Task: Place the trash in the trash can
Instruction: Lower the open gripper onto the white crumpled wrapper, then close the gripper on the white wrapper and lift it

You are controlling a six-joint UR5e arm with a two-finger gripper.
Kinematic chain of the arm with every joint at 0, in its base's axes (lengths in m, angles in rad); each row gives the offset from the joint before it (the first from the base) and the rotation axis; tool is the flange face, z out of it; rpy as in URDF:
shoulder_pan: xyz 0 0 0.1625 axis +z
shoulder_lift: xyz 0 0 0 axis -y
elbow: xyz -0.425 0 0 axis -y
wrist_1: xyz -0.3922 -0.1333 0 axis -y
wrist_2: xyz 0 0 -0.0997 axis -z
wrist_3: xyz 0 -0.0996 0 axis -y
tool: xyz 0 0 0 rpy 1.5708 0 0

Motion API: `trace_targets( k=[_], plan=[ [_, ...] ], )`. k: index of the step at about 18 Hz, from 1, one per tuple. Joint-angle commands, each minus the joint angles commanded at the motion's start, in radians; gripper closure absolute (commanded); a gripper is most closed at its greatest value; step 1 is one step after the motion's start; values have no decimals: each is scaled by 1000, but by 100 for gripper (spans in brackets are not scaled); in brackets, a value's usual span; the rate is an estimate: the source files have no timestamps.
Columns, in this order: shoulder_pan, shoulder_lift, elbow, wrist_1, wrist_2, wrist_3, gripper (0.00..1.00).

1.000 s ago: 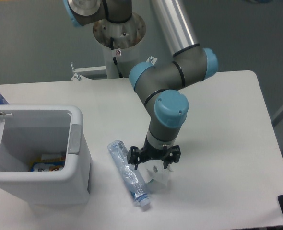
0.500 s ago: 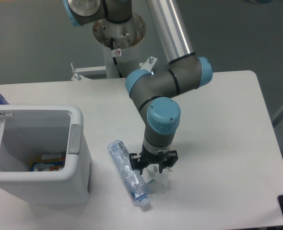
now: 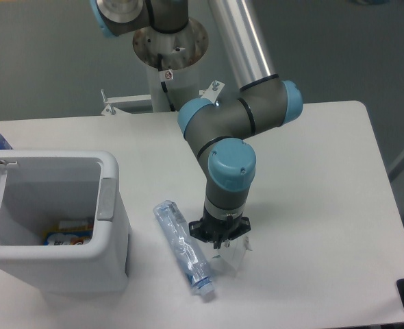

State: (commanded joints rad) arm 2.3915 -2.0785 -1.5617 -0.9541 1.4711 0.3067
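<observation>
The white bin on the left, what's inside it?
Inside the trash can, at the bottom, lies some packaging with orange and blue print. The near wall hides the rest of the floor, so more could be there.

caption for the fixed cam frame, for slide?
End effector down on the paper packet beside the crushed bottle; open trash can waits at left.

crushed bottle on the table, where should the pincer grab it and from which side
Grip the crushed bottle around its mid-body, coming straight down from above. It lies flat and runs diagonally, cap end toward the table's near edge, so the jaws should close across its narrow width.
</observation>
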Motion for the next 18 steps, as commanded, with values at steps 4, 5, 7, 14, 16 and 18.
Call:
trace_targets(
  k=[4, 5, 7, 14, 16, 18],
  plan=[
    [24, -3, 61, 0, -6, 8, 100],
    [46, 0, 77, -2, -11, 8, 100],
    [54, 5, 115, -3, -31, 6, 100],
    [100, 34, 284, -3, -115, -63, 100],
    [113, 47, 317, -2, -144, -103, 100],
    [126, 60, 345, 0, -163, -126, 100]
  ],
)
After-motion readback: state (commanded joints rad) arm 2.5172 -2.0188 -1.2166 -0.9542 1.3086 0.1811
